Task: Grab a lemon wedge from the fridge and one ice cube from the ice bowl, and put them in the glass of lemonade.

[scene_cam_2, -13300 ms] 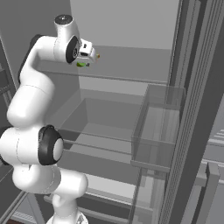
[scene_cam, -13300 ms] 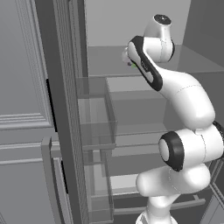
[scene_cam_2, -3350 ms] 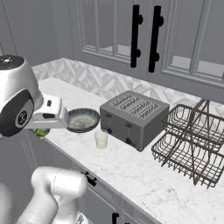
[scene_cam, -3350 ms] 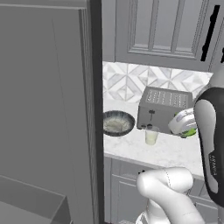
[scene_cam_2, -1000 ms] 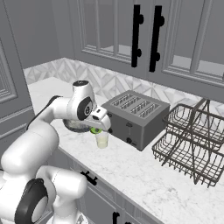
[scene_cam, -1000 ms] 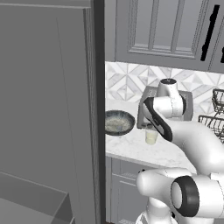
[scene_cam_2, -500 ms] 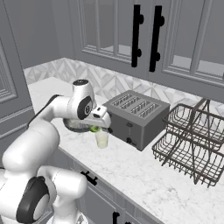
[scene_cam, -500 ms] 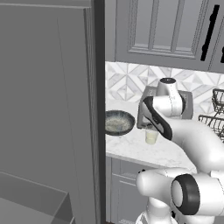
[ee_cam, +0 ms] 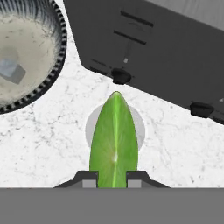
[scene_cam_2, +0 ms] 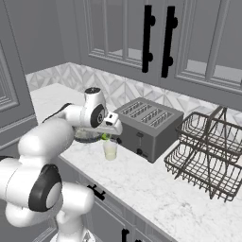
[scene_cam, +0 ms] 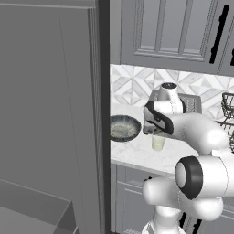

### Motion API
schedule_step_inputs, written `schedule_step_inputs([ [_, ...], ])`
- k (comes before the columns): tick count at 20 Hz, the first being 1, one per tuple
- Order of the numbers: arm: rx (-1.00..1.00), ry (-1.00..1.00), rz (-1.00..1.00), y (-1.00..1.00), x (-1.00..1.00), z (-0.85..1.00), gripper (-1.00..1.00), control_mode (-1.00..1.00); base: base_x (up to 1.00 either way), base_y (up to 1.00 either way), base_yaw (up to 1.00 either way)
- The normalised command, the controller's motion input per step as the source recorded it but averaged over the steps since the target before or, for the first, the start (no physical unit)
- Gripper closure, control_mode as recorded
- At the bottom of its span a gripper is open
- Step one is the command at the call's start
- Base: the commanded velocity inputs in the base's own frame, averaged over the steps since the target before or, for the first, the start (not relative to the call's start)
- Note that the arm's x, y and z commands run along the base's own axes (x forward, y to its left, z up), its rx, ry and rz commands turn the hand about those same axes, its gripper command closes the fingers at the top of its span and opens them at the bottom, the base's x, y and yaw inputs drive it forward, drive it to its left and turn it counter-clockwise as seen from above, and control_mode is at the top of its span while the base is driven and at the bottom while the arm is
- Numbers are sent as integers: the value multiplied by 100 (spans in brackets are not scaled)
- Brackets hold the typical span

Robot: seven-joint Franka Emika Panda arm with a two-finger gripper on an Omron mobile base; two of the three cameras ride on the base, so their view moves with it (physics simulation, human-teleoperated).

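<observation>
My gripper (ee_cam: 112,176) is shut on the lemon wedge (ee_cam: 114,140), a bright green sliver that hangs straight above the glass of lemonade (ee_cam: 138,124). From the right base view the gripper (scene_cam_2: 108,135) sits just over the glass of lemonade (scene_cam_2: 110,149), with the lemon wedge (scene_cam_2: 105,136) at its rim. The left base view shows the glass of lemonade (scene_cam: 158,142) partly behind my arm. The ice bowl (ee_cam: 26,52) lies to the left of the glass and holds an ice cube (ee_cam: 12,72). The ice bowl (scene_cam: 123,127) stands beside the dark fridge (scene_cam: 50,114).
A boxy grey toaster (scene_cam_2: 145,126) stands right behind the glass; its dark body (ee_cam: 148,52) shows in the hand view. A wire dish rack (scene_cam_2: 208,153) sits further right on the marble counter (scene_cam_2: 160,189). Panelled cabinets (scene_cam_2: 156,38) hang overhead.
The gripper has sunk slightly toward the glass, still holding the lemon wedge. Earlier the base drove from the fridge interior to the counter.
</observation>
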Motion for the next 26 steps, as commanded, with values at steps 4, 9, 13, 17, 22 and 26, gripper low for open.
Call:
schedule_step_inputs([
  [4, 0, 1, 5, 0, 6, -43, 100, -100, 0, 0, 0],
  [9, 0, 0, 1, -20, 4, -3, 100, -100, 0, 0, 0],
  [13, 0, 1, 0, -19, 12, 0, 100, -100, 0, 0, 0],
  [17, 0, 2, 0, 8, 2, -15, 100, -100, 0, 0, 0],
  [22, 0, 0, 0, 5, 0, -22, 100, -100, 0, 0, 0],
  [26, 0, 0, 0, 0, 11, -10, 100, -100, 0, 0, 0],
])
